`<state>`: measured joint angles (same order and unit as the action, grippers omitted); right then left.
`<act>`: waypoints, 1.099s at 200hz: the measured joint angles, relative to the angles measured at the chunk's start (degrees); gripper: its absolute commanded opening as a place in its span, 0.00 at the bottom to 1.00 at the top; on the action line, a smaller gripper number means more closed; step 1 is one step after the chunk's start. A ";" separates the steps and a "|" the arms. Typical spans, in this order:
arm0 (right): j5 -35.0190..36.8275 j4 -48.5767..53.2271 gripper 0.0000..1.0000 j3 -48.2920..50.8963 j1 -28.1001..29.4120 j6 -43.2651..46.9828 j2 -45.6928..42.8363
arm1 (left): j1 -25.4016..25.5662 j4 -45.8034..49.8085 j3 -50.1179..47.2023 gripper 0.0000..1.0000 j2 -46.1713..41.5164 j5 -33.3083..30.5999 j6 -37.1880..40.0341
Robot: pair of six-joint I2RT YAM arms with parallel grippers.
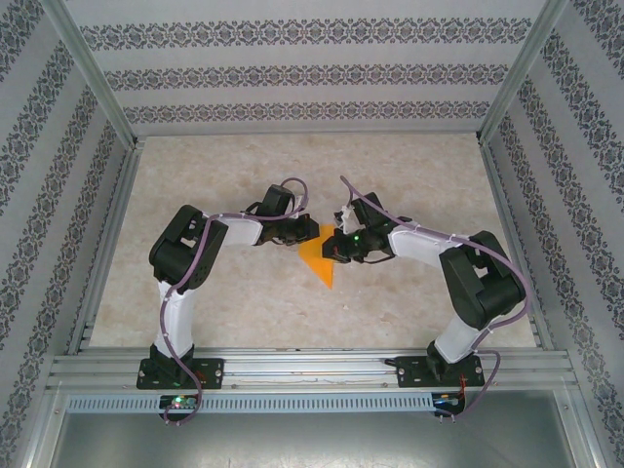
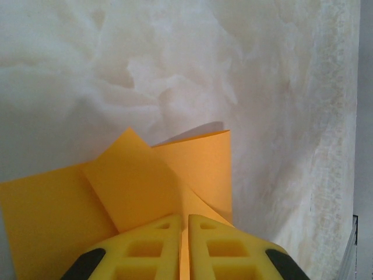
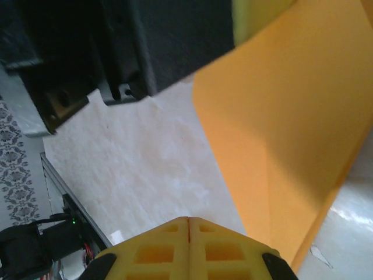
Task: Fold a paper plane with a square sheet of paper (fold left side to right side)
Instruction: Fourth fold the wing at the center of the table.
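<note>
Sheet of paper (image 1: pixel 317 259): thin, bright orange, plain. Partly folded, overlapping flaps with diagonal creases. Outline pointed, tip toward near edge of counter. Sits near counter centre, one flap lifted and curving off surface. Edge pinched between right fingers.

Overhead view: we see even, soft light, no glare; shadows on table (image 1: pixel 244 302) faint. Left wrist view: we find pale tabletop overexposed, washed out, texture smeared; square sheet of paper (image 2: pixel 134 186) crisp, thin shadow behind its raised edge. Right wrist view: we note dimmer frame, upper part dark and unfocused, near paper soft.
</note>
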<state>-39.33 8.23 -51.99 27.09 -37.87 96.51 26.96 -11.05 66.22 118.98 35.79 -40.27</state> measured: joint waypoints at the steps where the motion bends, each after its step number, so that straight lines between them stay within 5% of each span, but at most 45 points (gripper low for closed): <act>1: 0.00 -0.24 0.00 0.00 0.02 -0.24 0.07 | 0.00 0.00 0.00 0.13 0.00 0.00 0.00; 124: 4.44 -5.05 0.00 -3.93 0.92 -3.78 9.94 | -0.02 -0.15 -0.11 0.12 0.00 -0.24 0.00; 220: 8.70 0.96 0.00 -6.14 2.32 1.27 11.54 | 0.04 0.26 -0.09 0.09 -0.02 -1.11 -0.02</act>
<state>-30.63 9.19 -58.13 29.41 -36.60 108.05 27.00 -10.79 66.13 118.96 34.68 -40.29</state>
